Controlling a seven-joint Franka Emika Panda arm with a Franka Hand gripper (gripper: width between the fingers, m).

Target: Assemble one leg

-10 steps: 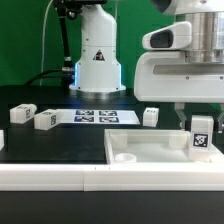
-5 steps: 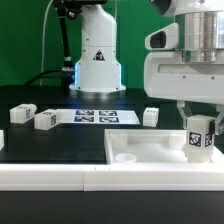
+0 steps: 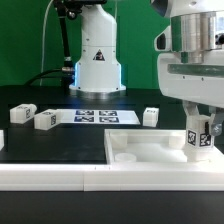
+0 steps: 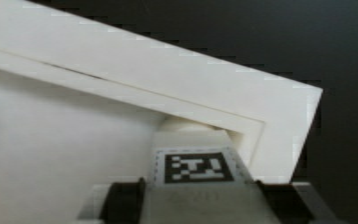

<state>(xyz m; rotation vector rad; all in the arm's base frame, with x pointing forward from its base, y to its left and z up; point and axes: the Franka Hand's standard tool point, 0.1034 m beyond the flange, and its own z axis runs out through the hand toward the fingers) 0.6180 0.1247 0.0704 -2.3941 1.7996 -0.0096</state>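
Your two-finger gripper (image 3: 201, 122) is clamped on a small white square-section plastic leg (image 3: 201, 139) with black-and-white tags, at the lower right of the exterior view. You see it tilted over the corner of the large flat white slab (image 3: 150, 150). Three more stubby white legs (image 3: 45, 120) and the marker board (image 3: 97, 117) lie on the black table (image 3: 60, 145) at centre left.

In the wrist view, the leg (image 4: 201, 166) sits between the dark fingers (image 4: 130, 203), above the slab's round corner socket (image 4: 188, 128).

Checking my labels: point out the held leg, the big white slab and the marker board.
held leg (image 3: 201, 139), exterior view, on its tagged face.
white slab (image 3: 150, 152), exterior view, on its bare top surface.
marker board (image 3: 97, 117), exterior view, on its middle among the tags.
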